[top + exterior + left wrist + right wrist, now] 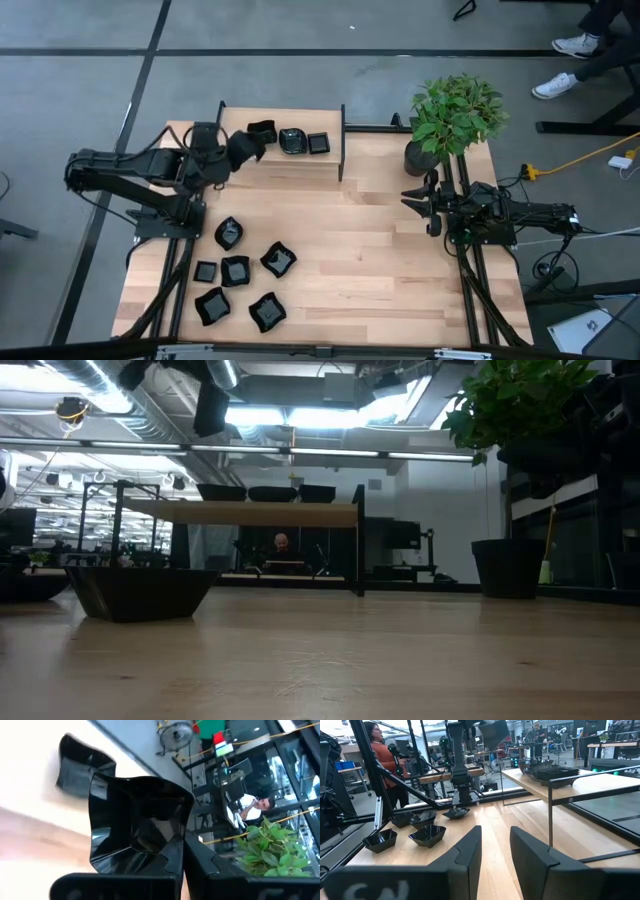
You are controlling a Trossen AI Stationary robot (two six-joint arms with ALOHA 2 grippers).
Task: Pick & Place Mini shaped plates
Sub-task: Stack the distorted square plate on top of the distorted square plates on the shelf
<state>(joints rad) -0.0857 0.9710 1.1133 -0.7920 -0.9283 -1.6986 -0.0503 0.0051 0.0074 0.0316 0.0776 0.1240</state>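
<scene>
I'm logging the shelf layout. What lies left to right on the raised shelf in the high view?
Left gripper holding a plate → wavy plate → round plate → square plate.

**A robotics lab in an open-plan workspace**

A pale wooden table (350, 250) framed by black metal rails is set on a grey concrete floor (300, 25). Exposed ceiling ducts (150, 400) and strip lighting are seen overhead. Further workbenches, monitors and a person in an orange top (380, 755) are visible beyond.
</scene>
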